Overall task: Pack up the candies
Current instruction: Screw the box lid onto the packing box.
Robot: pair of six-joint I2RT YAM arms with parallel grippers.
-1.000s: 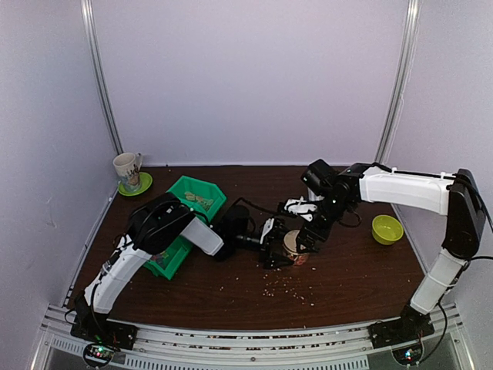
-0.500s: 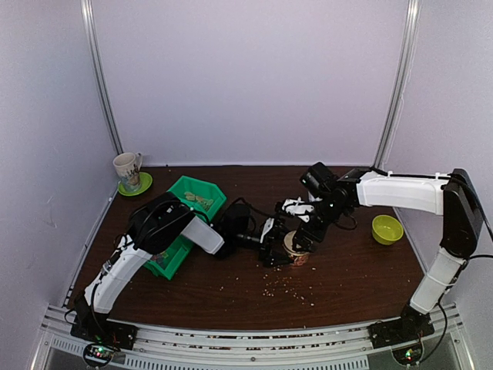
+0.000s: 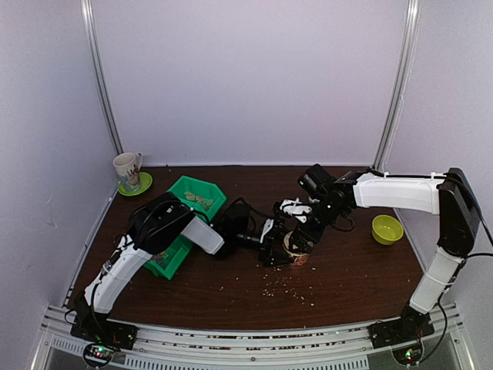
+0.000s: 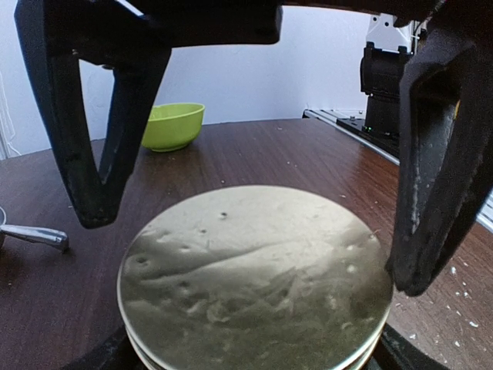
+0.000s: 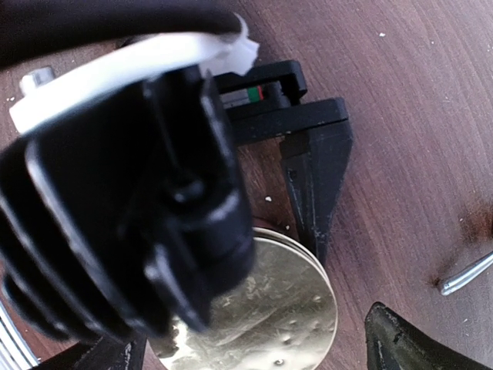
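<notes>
Both hands gape wide, gripping nothing. The gold lid (image 4: 254, 293) sits between the fingers (image 4: 92, 154) of my left hand (image 4: 254, 250), below my right hand (image 5: 250, 343).

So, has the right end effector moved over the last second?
Yes. In the top view the right end effector has shifted slightly left, away from the green bowl, and it hangs over the jar.

The round lid (image 4: 254, 277) under me is gold-toned metal, mirror-glossy yet dimpled and faintly wrinkled. My left fingers (image 4: 88, 139) are matt black plastic with a slightly grainy skin. The table (image 4: 293, 154) shows dark wood grain with a soft sheen. On the right, the lime bowl (image 4: 171, 126) looks like smooth, glossy plastic.
</notes>
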